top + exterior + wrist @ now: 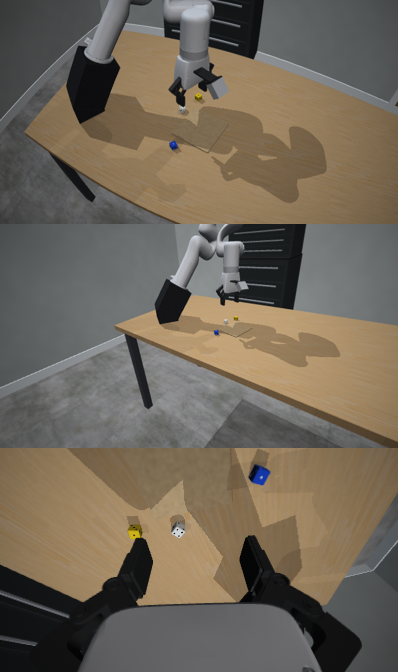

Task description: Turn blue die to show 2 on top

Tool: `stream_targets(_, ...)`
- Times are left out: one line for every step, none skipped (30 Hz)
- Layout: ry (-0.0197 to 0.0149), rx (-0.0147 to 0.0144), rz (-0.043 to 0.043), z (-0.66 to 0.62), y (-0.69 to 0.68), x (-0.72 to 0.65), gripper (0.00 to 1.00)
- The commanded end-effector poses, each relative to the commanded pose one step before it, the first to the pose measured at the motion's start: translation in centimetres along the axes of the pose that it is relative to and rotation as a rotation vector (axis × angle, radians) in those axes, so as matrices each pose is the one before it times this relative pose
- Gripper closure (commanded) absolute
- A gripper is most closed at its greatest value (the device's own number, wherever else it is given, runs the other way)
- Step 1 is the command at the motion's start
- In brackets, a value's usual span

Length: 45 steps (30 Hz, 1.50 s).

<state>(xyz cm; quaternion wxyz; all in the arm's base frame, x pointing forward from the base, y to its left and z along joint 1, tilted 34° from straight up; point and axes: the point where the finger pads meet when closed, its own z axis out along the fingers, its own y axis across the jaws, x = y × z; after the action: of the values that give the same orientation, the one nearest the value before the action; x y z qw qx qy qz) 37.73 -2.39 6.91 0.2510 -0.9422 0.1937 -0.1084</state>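
Note:
The blue die (173,145) (216,332) (259,474) lies on the bare table, just off the near left edge of the thin tan mat (205,134) (237,330) (190,468). Its top face shows a single white pip. The mat lies flat with no die on it. My gripper (190,94) (229,301) (196,548) is open and empty. It hangs well above the table, over the white and yellow dice, behind the mat and far from the blue die.
A white die (182,109) (226,322) (178,530) and a yellow die (198,97) (236,318) (134,531) lie on the table just beyond the mat's far edge, a little apart. A black drawer cabinet (236,28) stands behind the table. The arm's black base (90,84) is at the left.

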Motion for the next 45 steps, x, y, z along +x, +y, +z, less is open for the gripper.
stream_targets(-0.00485,0.01347,0.11201,0.593,4.348,1.524,0.00)
stream_targets(0.00192,0.00820,0.06613,0.093,2.372,0.446,0.00)
stream_targets(0.00000,0.00000,0.00000,0.000,0.000,0.000,0.00)
stream_targets(0.00000,0.00000,0.00000,0.000,0.000,0.000,0.00)
stream_targets(0.00000,0.00000,0.00000,0.000,0.000,0.000,0.00)
stream_targets(0.00213,0.00767,0.04894,0.054,1.745,0.351,0.00)
stream_targets(0.00160,0.00538,0.03006,0.026,1.067,0.228,0.00)
stream_targets(0.00000,0.00000,0.00000,0.000,0.000,0.000,0.00)
stream_targets(0.00076,0.00248,0.01300,0.009,0.460,0.103,0.00)
stream_targets(0.00013,0.00041,0.00212,0.001,0.075,0.017,0.00)
stream_targets(0.00000,0.00000,0.00000,0.000,0.000,0.000,0.00)
stream_targets(0.00000,0.00000,0.00000,0.000,0.000,0.000,0.00)
stream_targets(0.00000,0.00000,0.00000,0.000,0.000,0.000,0.00)
stream_targets(0.00000,0.00000,0.00000,0.000,0.000,0.000,0.00)
stream_targets(0.00000,0.00000,0.00000,0.000,0.000,0.000,0.00)
stream_targets(0.00000,0.00000,0.00000,0.000,0.000,0.000,0.00)
stream_targets(0.00000,0.00000,0.00000,0.000,0.000,0.000,0.00)
stream_targets(0.00000,0.00000,0.00000,0.000,0.000,0.000,0.00)
stream_targets(0.00000,0.00000,0.00000,0.000,0.000,0.000,0.00)
stream_targets(0.00000,0.00000,0.00000,0.000,0.000,0.000,0.00)
stream_targets(0.00000,0.00000,0.00000,0.000,0.000,0.000,0.00)
stream_targets(0.00000,0.00000,0.00000,0.000,0.000,0.000,0.00)
stream_targets(0.00000,0.00000,0.00000,0.000,0.000,0.000,0.00)
stream_targets(0.00000,0.00000,0.00000,0.000,0.000,0.000,0.00)
stream_targets(0.00000,0.00000,0.00000,0.000,0.000,0.000,0.00)
stream_targets(0.00000,0.00000,0.00000,0.000,0.000,0.000,0.00)
stream_targets(0.00000,0.00000,0.00000,0.000,0.000,0.000,0.00)
stream_targets(0.00000,0.00000,0.00000,0.000,0.000,0.000,0.00)
stream_targets(0.00002,0.00017,-0.00004,0.057,-0.005,0.013,0.00)
stream_targets(0.00008,0.00087,-0.00021,0.320,-0.027,0.073,0.00)
stream_targets(0.00014,0.00140,-0.00032,0.666,-0.044,0.137,0.00)
stream_targets(0.00011,0.00107,-0.00022,0.946,-0.035,0.162,0.00)
stream_targets(0.00000,-0.00003,0.00004,1.065,-0.003,0.136,0.00)
stream_targets(-0.00013,-0.00111,0.00026,0.977,0.029,0.084,0.00)
stream_targets(-0.00018,-0.00143,0.00029,0.706,0.039,0.036,0.00)
stream_targets(-0.00011,-0.00088,0.00017,0.345,0.024,0.011,0.00)
stream_targets(-0.00002,-0.00017,0.00003,0.061,0.005,0.001,0.00)
stream_targets(0.00000,0.00000,0.00000,0.000,0.000,0.000,0.00)
stream_targets(0.00000,0.00000,0.00000,0.000,0.000,0.000,0.00)
stream_targets(0.00000,0.00000,0.00000,0.000,0.000,0.000,0.64)
stream_targets(0.00000,0.00000,0.00000,0.000,0.000,0.000,0.64)
stream_targets(0.00000,0.00000,0.00000,0.000,0.000,0.000,0.64)
stream_targets(0.00000,0.00000,0.00000,0.000,0.000,0.000,0.64)
stream_targets(0.00000,0.00000,0.00000,0.000,0.000,0.000,0.64)
stream_targets(0.00000,0.00000,0.00000,0.000,0.000,0.000,0.64)
